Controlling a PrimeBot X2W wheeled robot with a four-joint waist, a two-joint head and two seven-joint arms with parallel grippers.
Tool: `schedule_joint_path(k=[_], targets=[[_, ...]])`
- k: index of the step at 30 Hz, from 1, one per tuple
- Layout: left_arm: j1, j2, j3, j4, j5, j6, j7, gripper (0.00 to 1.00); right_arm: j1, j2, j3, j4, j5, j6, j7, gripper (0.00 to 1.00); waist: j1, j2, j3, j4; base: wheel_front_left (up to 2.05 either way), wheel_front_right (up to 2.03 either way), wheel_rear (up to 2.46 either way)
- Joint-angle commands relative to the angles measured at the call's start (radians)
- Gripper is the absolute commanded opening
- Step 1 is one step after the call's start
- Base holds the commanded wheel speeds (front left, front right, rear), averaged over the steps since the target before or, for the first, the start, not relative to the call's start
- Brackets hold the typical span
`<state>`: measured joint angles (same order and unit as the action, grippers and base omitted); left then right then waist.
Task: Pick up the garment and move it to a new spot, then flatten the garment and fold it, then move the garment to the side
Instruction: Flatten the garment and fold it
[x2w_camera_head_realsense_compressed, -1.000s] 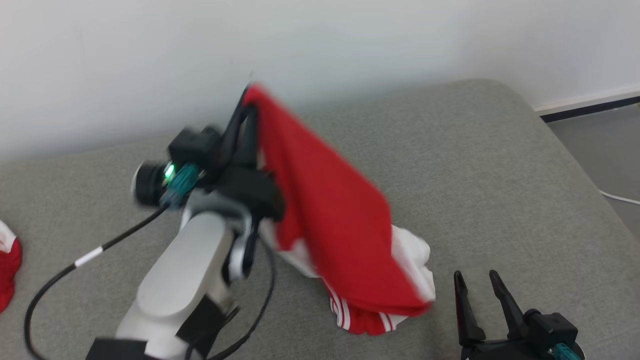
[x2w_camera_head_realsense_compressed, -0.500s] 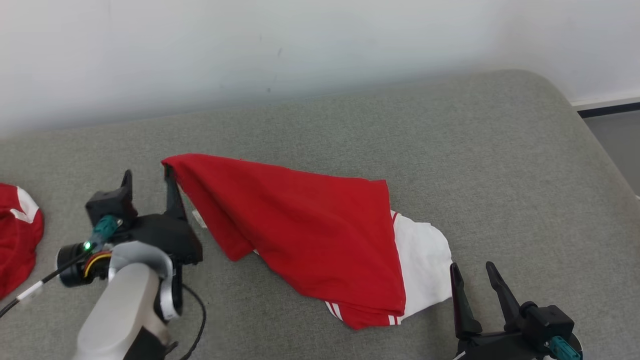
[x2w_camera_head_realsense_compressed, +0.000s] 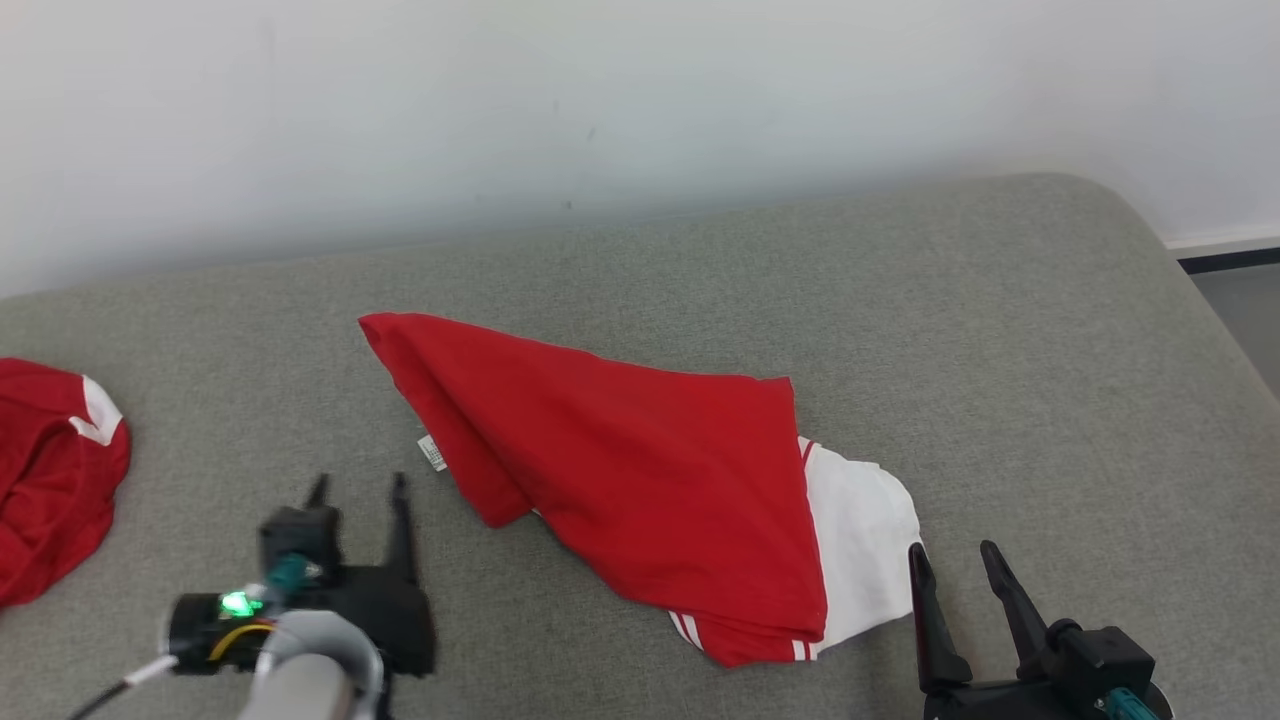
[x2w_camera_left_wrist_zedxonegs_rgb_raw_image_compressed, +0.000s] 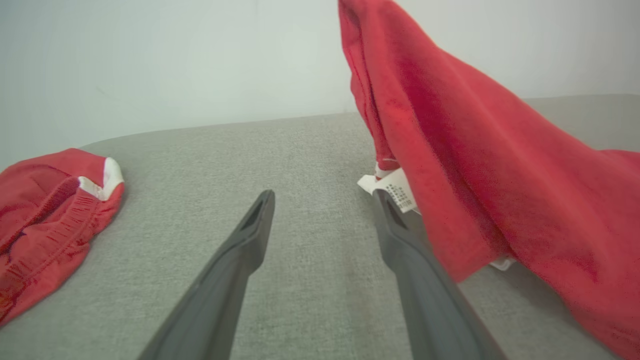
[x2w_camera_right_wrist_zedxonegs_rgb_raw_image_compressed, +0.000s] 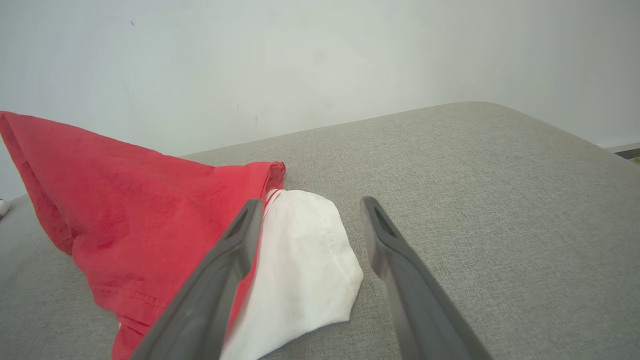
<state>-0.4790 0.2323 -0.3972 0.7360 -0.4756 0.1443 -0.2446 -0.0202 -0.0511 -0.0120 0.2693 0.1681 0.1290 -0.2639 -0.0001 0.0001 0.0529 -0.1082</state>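
Note:
The garment (x2w_camera_head_realsense_compressed: 640, 480) is red with a white part and striped trim, lying roughly folded in the middle of the grey cushion (x2w_camera_head_realsense_compressed: 1000, 330). A small white label pokes out at its left edge. My left gripper (x2w_camera_head_realsense_compressed: 358, 489) stands open just left of that edge, holding nothing; in the left wrist view the garment (x2w_camera_left_wrist_zedxonegs_rgb_raw_image_compressed: 500, 165) rises beside the right finger of the left gripper (x2w_camera_left_wrist_zedxonegs_rgb_raw_image_compressed: 324, 197). My right gripper (x2w_camera_head_realsense_compressed: 950, 556) is open at the garment's right end, near the white part (x2w_camera_right_wrist_zedxonegs_rgb_raw_image_compressed: 300, 270), its fingers empty in the right wrist view (x2w_camera_right_wrist_zedxonegs_rgb_raw_image_compressed: 310, 202).
Another red and white garment (x2w_camera_head_realsense_compressed: 50, 480) lies bunched at the cushion's left edge, also in the left wrist view (x2w_camera_left_wrist_zedxonegs_rgb_raw_image_compressed: 45, 215). A white wall (x2w_camera_head_realsense_compressed: 600, 100) runs behind the cushion. Floor (x2w_camera_head_realsense_compressed: 1240, 310) shows past the cushion's rounded right corner.
My left gripper opened and let the garment's raised corner go, then drew back toward the lower left. The garment settled onto the cushion. The head camera shifted a little.

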Motion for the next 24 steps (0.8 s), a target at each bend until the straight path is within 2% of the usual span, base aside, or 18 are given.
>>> schedule_joint_path(k=[1,6,10,11,20,24], targets=[[0.02,-0.014,-0.021,-0.021,0.016,-0.009,0.007,1.0,0.008,0.001,-0.003,-0.006,-0.006,0.003,-0.001,1.0,0.0001,-0.0001,-0.001,0.007,0.0,0.0,0.0],[0.058,-0.065,-0.142,-0.148,0.071,-0.049,0.053,1.0,0.008,0.002,-0.01,-0.013,-0.006,0.003,-0.001,1.0,0.0001,-0.0001,0.013,0.019,0.0,0.0,0.0],[0.066,-0.112,-0.251,-0.231,0.103,-0.097,0.135,1.0,-0.002,0.002,-0.009,-0.019,-0.008,0.003,-0.001,1.0,0.0001,-0.0001,0.031,0.015,0.0,0.0,0.0],[0.052,-0.129,-0.301,-0.247,0.119,-0.121,0.176,1.0,-0.008,0.002,-0.009,-0.019,-0.007,0.003,-0.001,1.0,0.0001,-0.0001,0.041,0.007,0.0,0.0,0.0],[-0.025,-0.168,-0.436,-0.215,0.146,-0.188,0.321,1.0,-0.028,0.002,-0.005,-0.017,0.017,0.003,-0.001,1.0,0.0001,-0.0001,0.08,-0.073,0.0,0.0,0.0],[-0.049,-0.173,-0.473,-0.182,0.142,-0.202,0.374,1.0,-0.035,0.002,-0.004,-0.017,0.026,0.003,-0.001,1.0,0.0001,-0.0001,0.096,-0.107,0.0,0.0,0.0]])
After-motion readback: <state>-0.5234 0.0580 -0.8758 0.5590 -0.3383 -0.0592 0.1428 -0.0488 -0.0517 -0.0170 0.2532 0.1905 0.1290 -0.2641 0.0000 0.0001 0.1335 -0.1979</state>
